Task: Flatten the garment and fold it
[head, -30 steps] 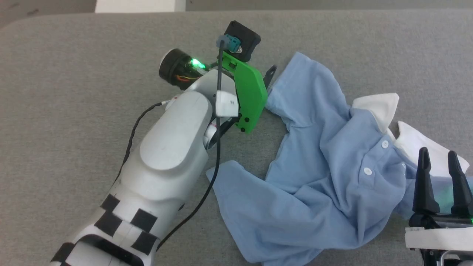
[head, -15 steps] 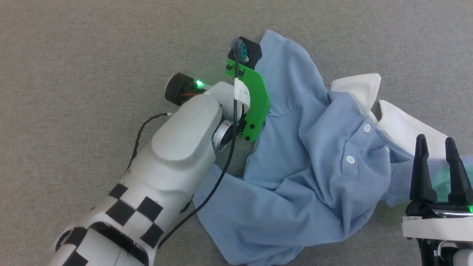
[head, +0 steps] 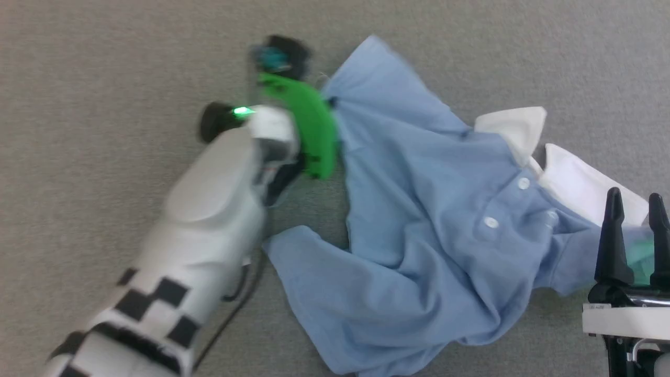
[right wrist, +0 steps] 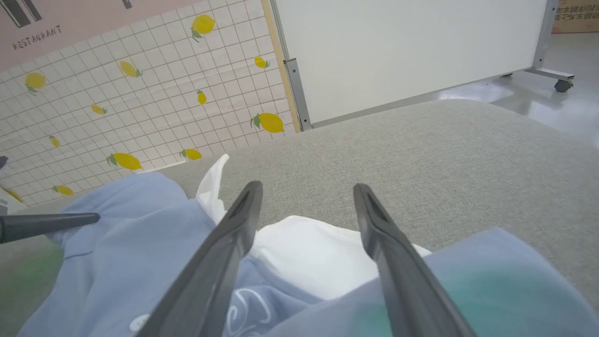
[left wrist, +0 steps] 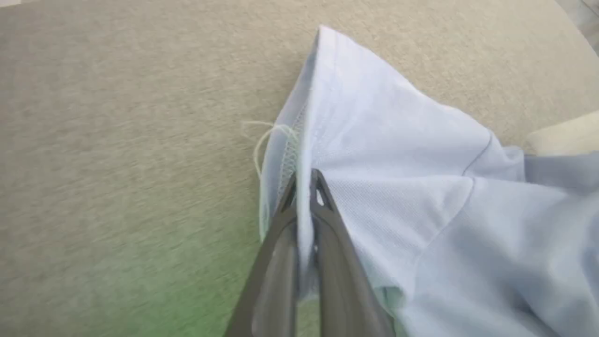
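Left jaws clenched on a sleeve edge of the shirt [left wrist: 421,154], with the fabric pinched between the two fingers [left wrist: 334,243] at centre of the left wrist frame. A loose thread [left wrist: 262,140] sticks out just left of the pinch.

Head frame: left arm [head: 209,209] is blurred, running lower left to centre, gripping the shirt's upper-left corner. Shirt lies crumpled on the grey surface [head: 104,78], spanning upper centre to lower right. White collar [head: 515,131] is flipped out at right, buttons [head: 523,183] showing.

Right jaws released and spread at lower right, above the shirt's right edge beside the collar, gripping nothing.

Right wrist frame: script logo [right wrist: 248,309] at bottom, lemon-tile wall [right wrist: 117,117] upper left.
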Controlling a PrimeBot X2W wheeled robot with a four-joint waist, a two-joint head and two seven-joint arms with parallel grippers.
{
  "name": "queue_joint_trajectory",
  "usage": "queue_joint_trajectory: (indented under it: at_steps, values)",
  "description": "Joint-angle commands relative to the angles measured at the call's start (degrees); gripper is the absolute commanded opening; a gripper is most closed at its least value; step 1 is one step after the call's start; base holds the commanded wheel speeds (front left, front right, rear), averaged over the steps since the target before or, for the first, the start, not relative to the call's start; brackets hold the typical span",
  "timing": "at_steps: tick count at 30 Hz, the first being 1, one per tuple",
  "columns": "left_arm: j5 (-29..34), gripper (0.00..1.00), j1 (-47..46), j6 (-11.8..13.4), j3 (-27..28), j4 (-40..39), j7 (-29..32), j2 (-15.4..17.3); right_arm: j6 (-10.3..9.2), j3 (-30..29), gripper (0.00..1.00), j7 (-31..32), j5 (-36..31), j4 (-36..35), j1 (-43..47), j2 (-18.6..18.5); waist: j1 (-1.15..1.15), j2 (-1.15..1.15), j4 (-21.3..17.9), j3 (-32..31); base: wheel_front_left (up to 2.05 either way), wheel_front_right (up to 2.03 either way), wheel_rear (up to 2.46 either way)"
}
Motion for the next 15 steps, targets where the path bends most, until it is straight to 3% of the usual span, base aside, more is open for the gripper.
queue_joint_trajectory:
  at_steps: [1, 4, 9, 12, 15]
  values:
    - [-1.2, 0.00, 2.3, 0.0, 1.5, -1.0, -1.5, 2.8, -0.08, 0.0, 1.00, -0.3, -0.4, 0.2, 0.7, 0.0, -0.01, 0.00, 4.8, -5.3, 0.00, 0.00, 0.00]
    - [-2.9, 0.00, 7.2, 1.4, 4.9, -5.0, -4.6, 7.4, -0.08, -0.2, 1.00, -0.3, -0.4, 0.7, 1.8, 0.0, -0.01, 0.00, 6.3, -7.6, 0.00, 0.00, 0.00]
    - [-6.5, 0.00, 21.6, 7.0, 11.7, -15.0, -9.0, 14.8, -0.08, -0.3, 1.00, -0.1, -0.3, 1.0, 3.7, 0.0, -0.01, 0.00, 8.2, -10.6, 0.00, 0.00, 0.00]
    - [-9.3, 0.00, 32.8, 10.5, 14.6, -22.6, -10.6, 16.5, -0.08, -0.4, 1.00, 0.2, -0.2, 1.1, 4.8, 0.0, -0.01, 0.00, 9.4, -11.8, 0.00, 0.00, 0.00]
    - [-11.4, 0.00, 42.2, 13.0, 15.8, -29.4, -12.1, 15.9, -0.08, -0.6, 1.00, 0.5, -0.2, 1.3, 5.5, 0.0, -0.01, 0.00, 10.5, -12.8, 0.00, 0.00, 0.00]
